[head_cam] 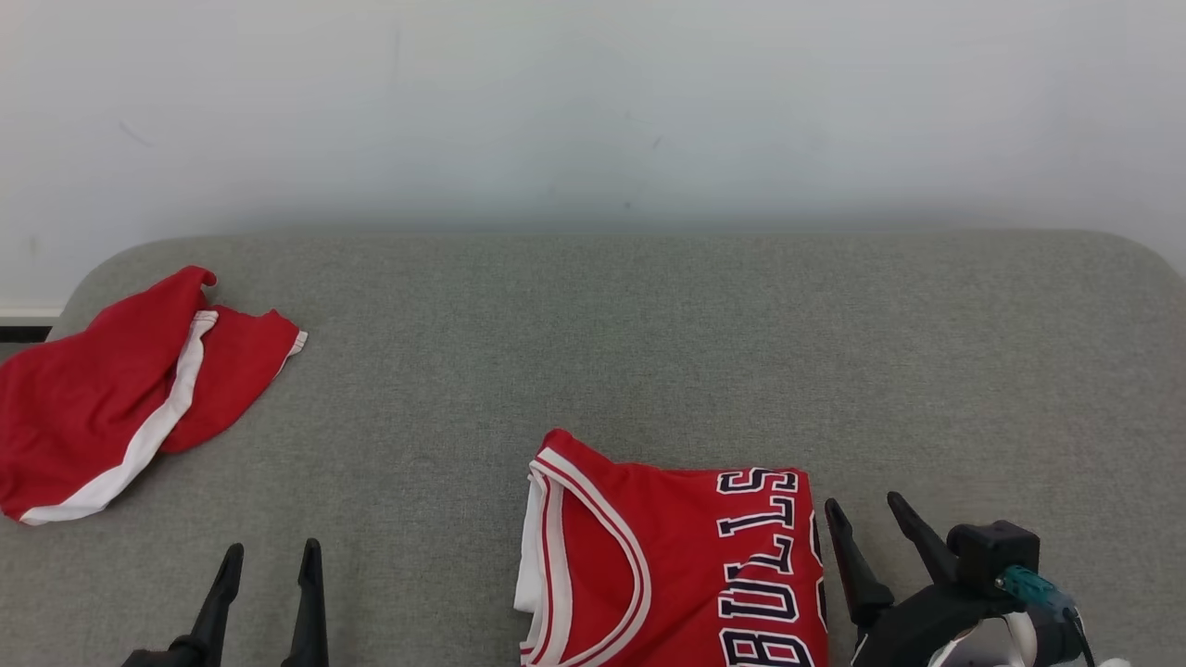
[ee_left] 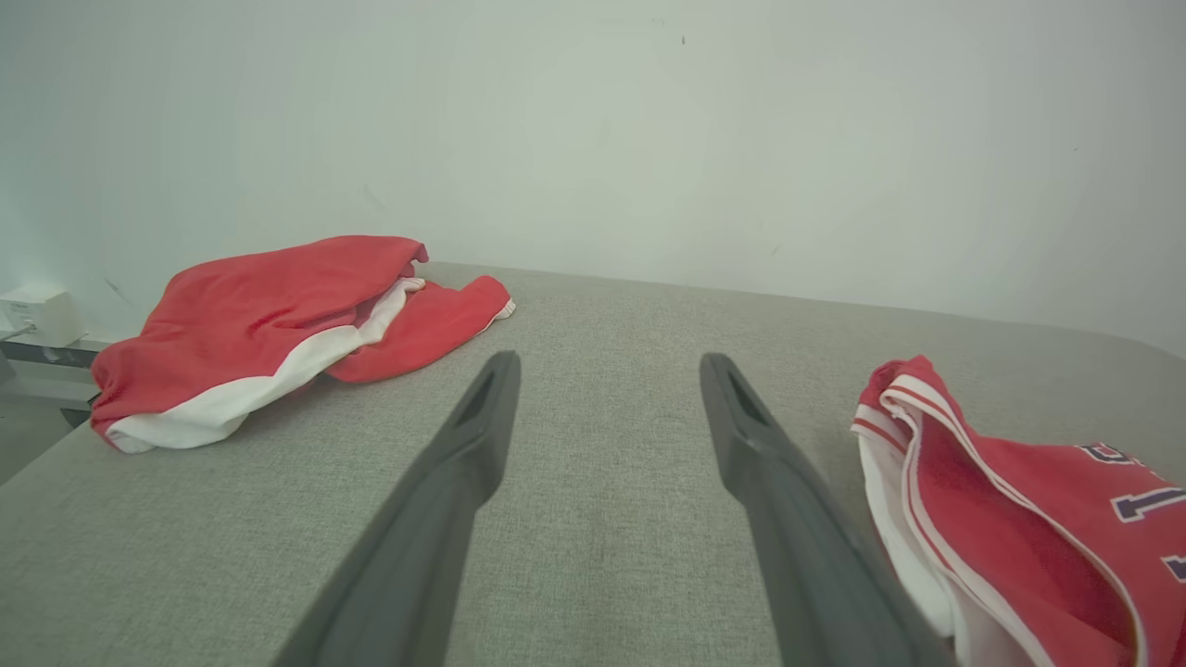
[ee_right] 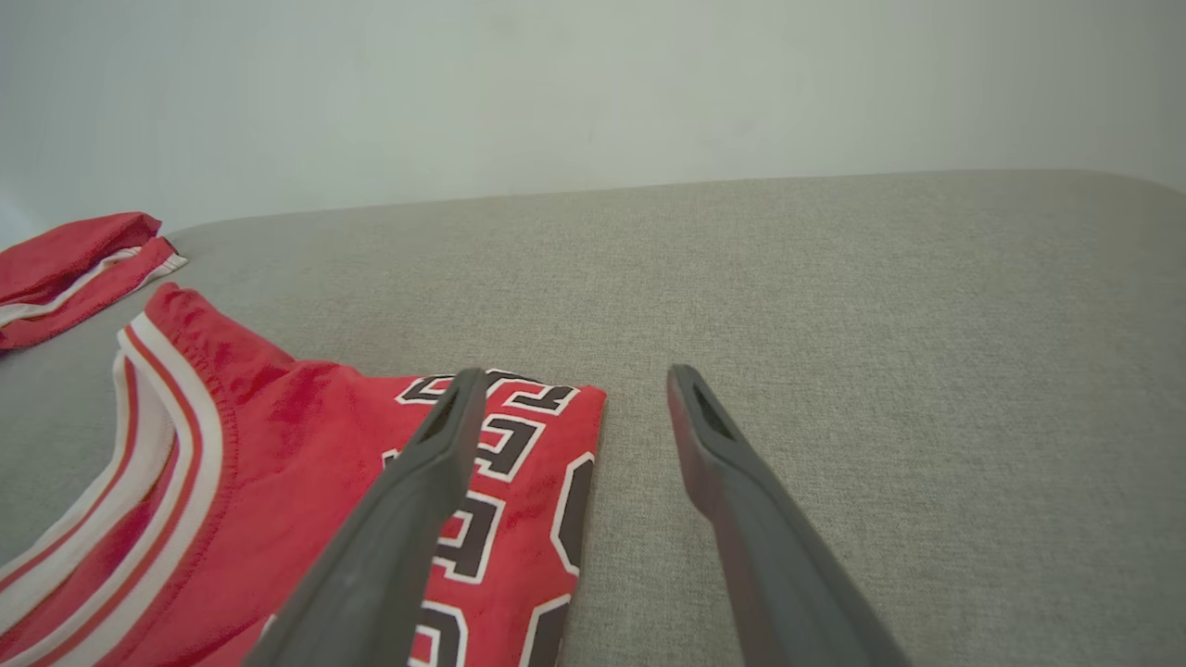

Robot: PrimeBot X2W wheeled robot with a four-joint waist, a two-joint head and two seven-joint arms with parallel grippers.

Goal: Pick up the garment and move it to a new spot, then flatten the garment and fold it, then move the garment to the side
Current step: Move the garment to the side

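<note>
Fingers of the left gripper (head_cam: 271,554) stand apart over bare cloth at the near left, holding nothing. The right gripper (head_cam: 864,505), at the near right, is likewise spread and empty. Its left finger sits at the right edge of the jersey (head_cam: 686,565), and I cannot tell whether it touches.

The jersey lies between the two grippers at the near edge of the grey pad (head_cam: 649,352). It looks folded into a compact block, with the lettering on the right and the striped neckline on the left. If so, what remains is to move it to the side.

That move is where trouble could come. A pinch that catches only the top layer would peel the fold open as the arm lifts. A grip at one edge alone would let the far half sag and unfold. Dragging the jersey instead of lifting it could ruck the lower layers on the coarse pad.

Further back on the left, well apart from the jersey, lie crumpled red shorts (head_cam: 102,398) with a white stripe. A move to the left that runs too far could land the jersey on them. Behind the pad is a plain pale wall (head_cam: 593,111).
</note>
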